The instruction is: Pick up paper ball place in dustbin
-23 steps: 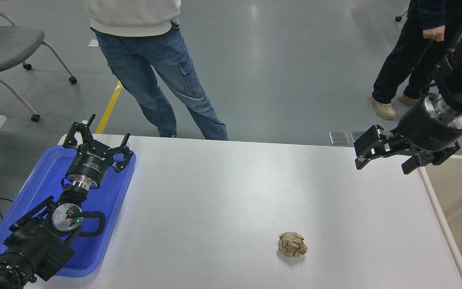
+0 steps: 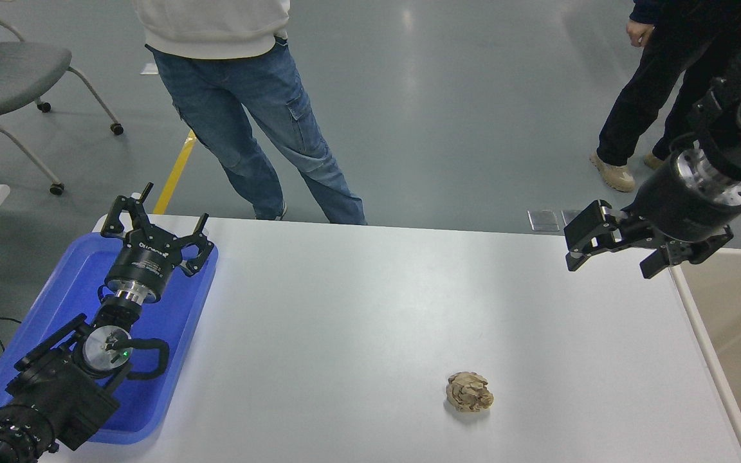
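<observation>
Just one paper ball [image 2: 469, 391], two open pincers

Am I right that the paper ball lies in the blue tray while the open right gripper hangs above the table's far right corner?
Not quite: the head view shows the paper ball on the white table, not in the blue tray. The right gripper is indeed open there.

Paper ball [image 2: 469, 392] on white table [image 2: 357, 308]

tan-brown paper ball [image 2: 469, 392]; white table [image 2: 357, 308]; blue tray [image 2: 171, 334]; beige dustbin [image 2: 740, 315]; black grippers; blue jeans [image 2: 261, 122].
</observation>
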Available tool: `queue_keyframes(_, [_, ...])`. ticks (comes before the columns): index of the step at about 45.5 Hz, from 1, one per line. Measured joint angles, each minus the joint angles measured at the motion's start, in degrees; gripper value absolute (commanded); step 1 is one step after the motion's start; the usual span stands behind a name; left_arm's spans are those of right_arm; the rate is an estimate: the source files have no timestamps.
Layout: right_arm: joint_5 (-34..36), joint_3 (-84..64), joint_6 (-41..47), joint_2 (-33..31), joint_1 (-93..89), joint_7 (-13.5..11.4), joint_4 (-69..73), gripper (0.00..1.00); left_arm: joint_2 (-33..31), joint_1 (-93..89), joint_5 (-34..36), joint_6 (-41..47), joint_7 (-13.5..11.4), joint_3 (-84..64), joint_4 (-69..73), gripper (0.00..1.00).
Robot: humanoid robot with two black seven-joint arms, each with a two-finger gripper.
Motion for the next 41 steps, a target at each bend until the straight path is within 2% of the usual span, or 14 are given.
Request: queue_keyframes(41, [-0.6,0.9,0.2,-0.1,-2.5,0.0,-2.1,1.00,0.0,0.0,0.0,0.0,0.0,0.0,0.0,1.00])
